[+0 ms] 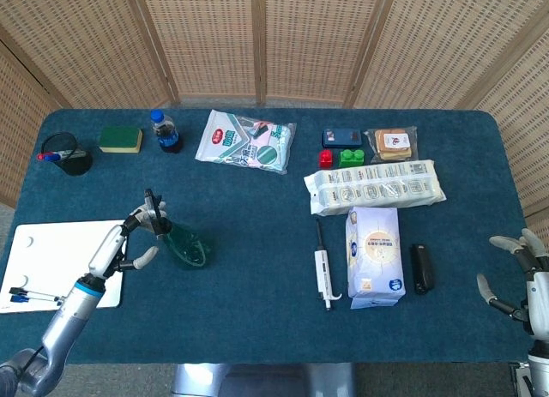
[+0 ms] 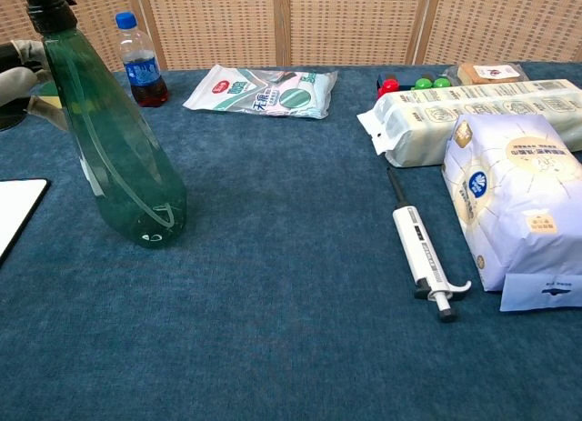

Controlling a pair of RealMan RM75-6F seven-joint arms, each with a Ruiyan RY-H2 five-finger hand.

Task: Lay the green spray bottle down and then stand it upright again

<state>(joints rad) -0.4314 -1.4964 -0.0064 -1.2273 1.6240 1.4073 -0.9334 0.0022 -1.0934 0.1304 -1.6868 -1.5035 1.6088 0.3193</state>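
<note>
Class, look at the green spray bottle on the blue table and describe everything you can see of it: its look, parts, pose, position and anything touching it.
The green spray bottle is translucent green plastic, wide at the base and tapering to a black spray head. It stands on its base on the blue table, leaning slightly. A little liquid seems to sit at the bottom. It stands near the table's left side, beside a white board. The left robot hand is at its neck with fingers spread; whether it actually touches the bottle cannot be told.
</note>
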